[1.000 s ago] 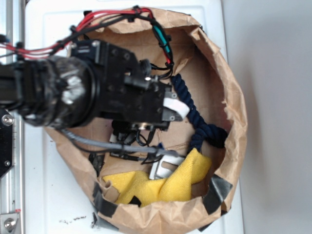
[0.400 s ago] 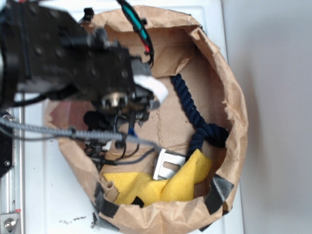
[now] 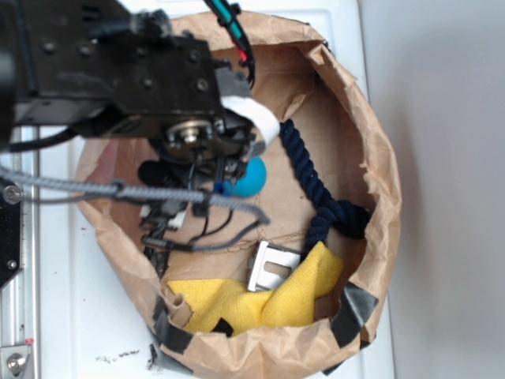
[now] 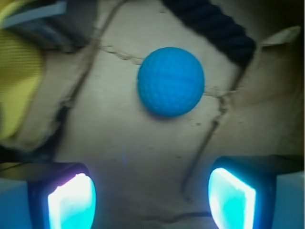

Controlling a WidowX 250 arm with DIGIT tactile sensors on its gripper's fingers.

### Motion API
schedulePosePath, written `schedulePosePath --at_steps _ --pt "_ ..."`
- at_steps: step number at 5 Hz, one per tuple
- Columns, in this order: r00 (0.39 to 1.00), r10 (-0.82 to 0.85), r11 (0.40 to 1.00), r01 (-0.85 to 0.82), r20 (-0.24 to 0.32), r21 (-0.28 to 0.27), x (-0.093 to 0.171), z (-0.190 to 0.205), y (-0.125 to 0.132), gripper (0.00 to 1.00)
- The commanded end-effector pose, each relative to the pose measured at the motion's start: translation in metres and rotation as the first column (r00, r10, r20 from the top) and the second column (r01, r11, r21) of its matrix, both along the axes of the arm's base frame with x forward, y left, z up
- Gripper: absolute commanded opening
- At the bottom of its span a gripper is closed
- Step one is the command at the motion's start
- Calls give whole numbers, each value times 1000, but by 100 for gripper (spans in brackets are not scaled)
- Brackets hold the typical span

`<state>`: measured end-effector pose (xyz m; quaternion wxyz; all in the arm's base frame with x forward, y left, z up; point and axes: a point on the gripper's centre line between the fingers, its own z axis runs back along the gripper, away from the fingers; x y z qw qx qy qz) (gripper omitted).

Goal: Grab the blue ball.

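The blue ball (image 4: 171, 81) lies free on the brown paper floor of the bag (image 3: 371, 158), just beside the dark navy rope (image 4: 214, 26) and not touching the gripper (image 4: 151, 198). The jaws stand apart, with nothing between them; in the wrist view both pads glow at the bottom edge and the ball sits ahead of them, approx. on the middle line but a bit toward the right pad.

What could go wrong – my judgement only:
- The ball is round and rests on creased paper, so if one pad touches it first, it will prob. roll away, toward the rope or toward the yellow cloth (image 3: 237, 304).
- The rope is very near on the far side. A descent too far forward could catch a rope strand together w/ the ball, or instead of it.
- The folds in the paper may stop a fingertip before it is low enough, and then the closing would only pinch the top of the ball and it slips out.

Hard to make out: in the exterior view the arm and its cables cover the left edge of the ball, but most of it shows. The metal buckle (image 3: 271, 268) is half under the cloth. How high the jaws hang above the paper I cannot tell – the wrist picture is blurred.
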<state>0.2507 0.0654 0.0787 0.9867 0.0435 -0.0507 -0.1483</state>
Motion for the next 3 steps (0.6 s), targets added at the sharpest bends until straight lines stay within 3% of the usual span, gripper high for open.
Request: schedulePosePath --at_steps 1,3 --pt "999 -39 999 39 16 16 7 -14 -10 100" --pt "998 -20 1000 21 58 -19 19 5 -11 100"
